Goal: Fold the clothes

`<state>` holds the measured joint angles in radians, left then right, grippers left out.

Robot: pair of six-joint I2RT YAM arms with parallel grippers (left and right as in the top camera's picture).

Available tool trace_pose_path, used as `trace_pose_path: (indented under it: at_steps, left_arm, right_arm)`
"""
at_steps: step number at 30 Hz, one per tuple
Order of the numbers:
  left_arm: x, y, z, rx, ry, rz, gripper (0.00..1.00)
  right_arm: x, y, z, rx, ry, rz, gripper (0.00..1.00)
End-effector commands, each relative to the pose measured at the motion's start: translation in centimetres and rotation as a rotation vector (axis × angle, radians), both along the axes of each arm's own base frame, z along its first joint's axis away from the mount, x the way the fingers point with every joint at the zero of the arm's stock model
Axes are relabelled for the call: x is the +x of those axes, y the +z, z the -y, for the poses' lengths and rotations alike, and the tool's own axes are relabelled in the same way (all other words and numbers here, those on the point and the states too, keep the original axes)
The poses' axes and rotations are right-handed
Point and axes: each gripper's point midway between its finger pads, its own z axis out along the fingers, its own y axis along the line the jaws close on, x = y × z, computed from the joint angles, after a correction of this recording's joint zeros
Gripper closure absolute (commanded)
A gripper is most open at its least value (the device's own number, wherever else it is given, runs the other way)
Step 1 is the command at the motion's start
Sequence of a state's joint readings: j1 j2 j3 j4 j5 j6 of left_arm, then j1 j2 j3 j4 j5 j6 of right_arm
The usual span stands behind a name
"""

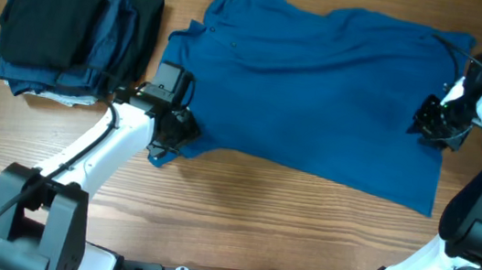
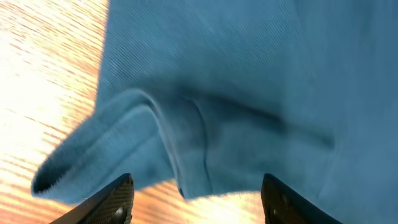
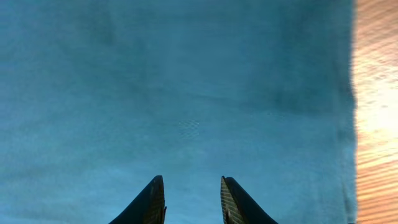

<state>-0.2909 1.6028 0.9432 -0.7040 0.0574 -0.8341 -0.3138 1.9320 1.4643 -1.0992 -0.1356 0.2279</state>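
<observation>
The clothes, a bright blue polo shirt point(image 1: 320, 89), lie spread across the table with the collar at the far left. My left gripper point(image 1: 175, 132) hangs at the shirt's near left sleeve. In the left wrist view its jaws point(image 2: 197, 186) stand wide open, and the doubled-over sleeve point(image 2: 143, 143) lies just ahead of the fingertips with nothing gripped. My right gripper point(image 1: 429, 121) hovers over the shirt's right end. In the right wrist view it point(image 3: 191, 183) is open by a narrow gap above flat blue fabric point(image 3: 186, 93), close to the shirt's edge.
A stack of black and dark navy folded garments point(image 1: 78, 37) sits at the far left, just beyond my left arm. Bare wooden table point(image 1: 240, 218) runs along the front. Wood point(image 3: 376, 124) also shows past the shirt's right edge.
</observation>
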Motion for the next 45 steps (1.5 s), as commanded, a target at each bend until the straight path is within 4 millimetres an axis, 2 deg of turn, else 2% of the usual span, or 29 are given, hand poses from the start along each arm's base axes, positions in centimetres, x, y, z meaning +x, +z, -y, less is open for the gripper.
trace_pose_path:
  at_steps: [1, 7, 11, 19, 23, 29, 34, 45]
  left_arm:
    - [-0.4, -1.0, -0.6, -0.032, 0.091, -0.013, 0.36]
    - [-0.2, -1.0, 0.3, -0.084, 0.087, -0.007, 0.37]
    - [-0.9, -1.1, 0.6, -0.094, 0.077, -0.034, 0.4]
    - [-1.9, -1.2, 1.9, -0.036, -0.233, -0.013, 0.42]
    - [-2.6, -1.5, 2.6, -0.026, -0.279, -0.019, 0.46]
    - [-3.2, -2.3, 1.5, 0.046, -0.276, -0.029, 0.45]
    - [-3.4, -2.9, 1.3, 0.047, -0.277, -0.026, 0.44]
    - [-2.3, -3.4, 0.8, 0.08, -0.267, 0.038, 0.41]
  right_arm:
    - [0.5, -0.7, -1.8, 0.023, 0.084, 0.002, 0.7]
    - [0.4, -0.7, -1.9, 0.016, 0.087, -0.003, 0.7]
    - [0.2, -0.8, -1.7, 0.005, 0.08, -0.014, 0.7]
    - [0.0, -0.8, -1.3, -0.02, 0.062, -0.027, 0.7]
    - [0.0, -0.8, -1.3, -0.021, 0.062, -0.027, 0.7]
    - [0.0, -0.8, -1.3, -0.02, 0.063, -0.026, 0.69]
    - [0.1, -0.8, -1.3, -0.02, 0.063, -0.026, 0.69]
    - [0.1, -0.8, -1.3, -0.02, 0.063, -0.025, 0.69]
